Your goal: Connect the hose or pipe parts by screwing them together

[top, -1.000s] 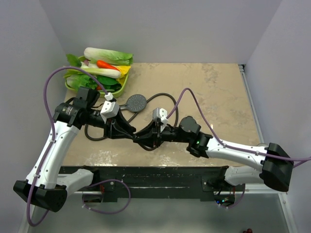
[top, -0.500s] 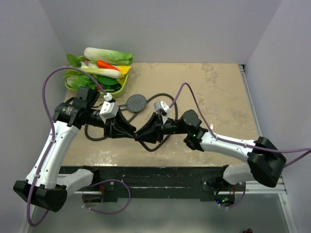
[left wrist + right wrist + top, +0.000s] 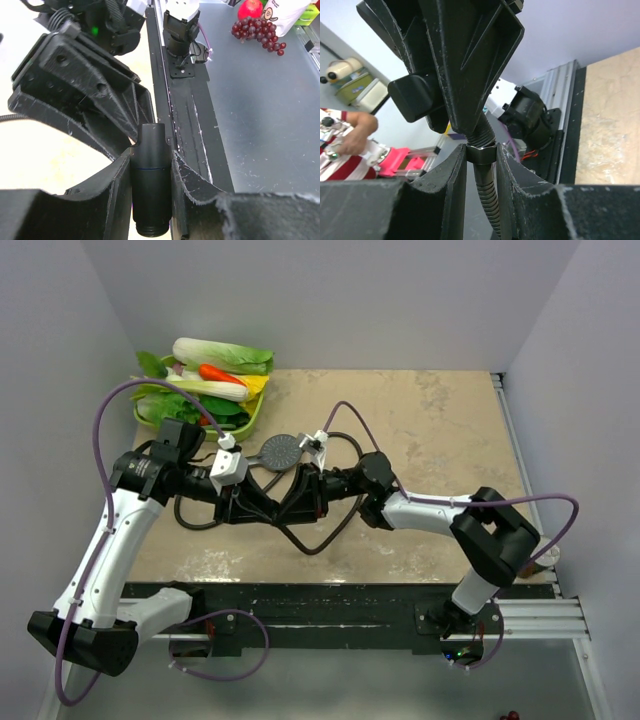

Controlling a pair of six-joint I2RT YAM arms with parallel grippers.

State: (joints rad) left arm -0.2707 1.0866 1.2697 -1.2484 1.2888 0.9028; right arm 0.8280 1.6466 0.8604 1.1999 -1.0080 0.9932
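- The left hand (image 3: 151, 162) was partly shut, pinching a short black fitting.
- The right hand (image 3: 481, 165) was partly shut too, pinching the nut (image 3: 481, 153) at the end of the hose (image 3: 489, 205).
- Both hands met nose to nose over the middle of the table (image 3: 450, 440).
- I think the screwing-on step was in hand, but I could not tell how far on the nut was.
- The next move called for turning the nut while the fitting was kept straight in line.

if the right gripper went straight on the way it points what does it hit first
The left gripper, right ahead and seemingly almost touching; it clamps a short black fitting, which the hose nut in the right gripper is aimed at.
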